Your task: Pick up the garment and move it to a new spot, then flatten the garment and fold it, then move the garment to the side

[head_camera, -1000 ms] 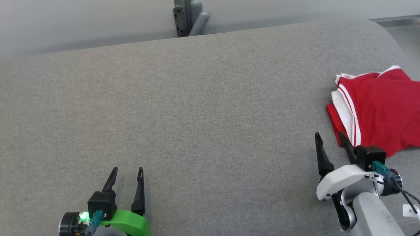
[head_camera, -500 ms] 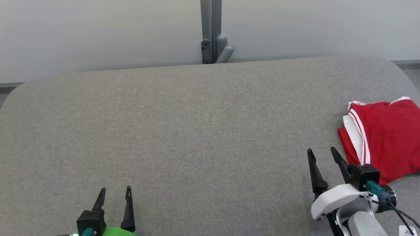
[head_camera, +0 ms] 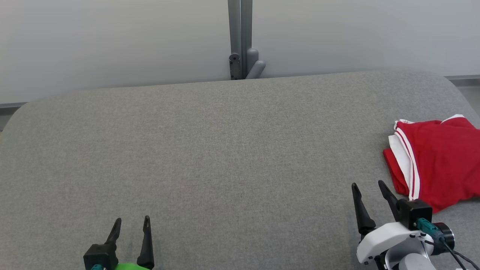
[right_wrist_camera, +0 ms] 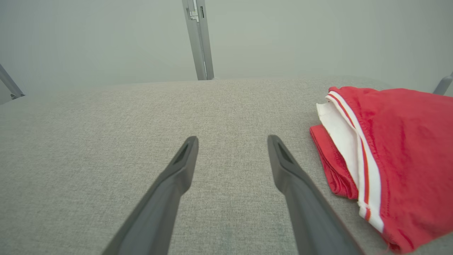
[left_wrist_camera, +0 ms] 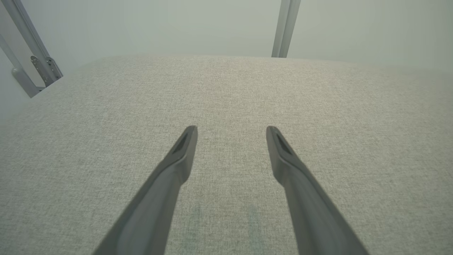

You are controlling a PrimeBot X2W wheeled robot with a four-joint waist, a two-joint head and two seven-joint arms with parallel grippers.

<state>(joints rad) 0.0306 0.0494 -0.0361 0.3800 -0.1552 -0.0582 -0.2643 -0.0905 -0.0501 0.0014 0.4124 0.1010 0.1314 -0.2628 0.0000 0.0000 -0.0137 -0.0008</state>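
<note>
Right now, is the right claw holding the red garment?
No, the right claw is open and empty, and the red garment lies folded on the gray surface just beside it.

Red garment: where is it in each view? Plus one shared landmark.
Head view: red garment at the right edge, mid-height.
Right wrist view: red garment on the right side, beside the right gripper.
Left wrist view: bare grey fabric surface ahead of the left gripper.
Shared landmark: grey metal post behind the surface's far edge.

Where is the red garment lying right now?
In the head view the red garment lies at the far right of the grey padded surface, just ahead and to the right of the right gripper.
</note>
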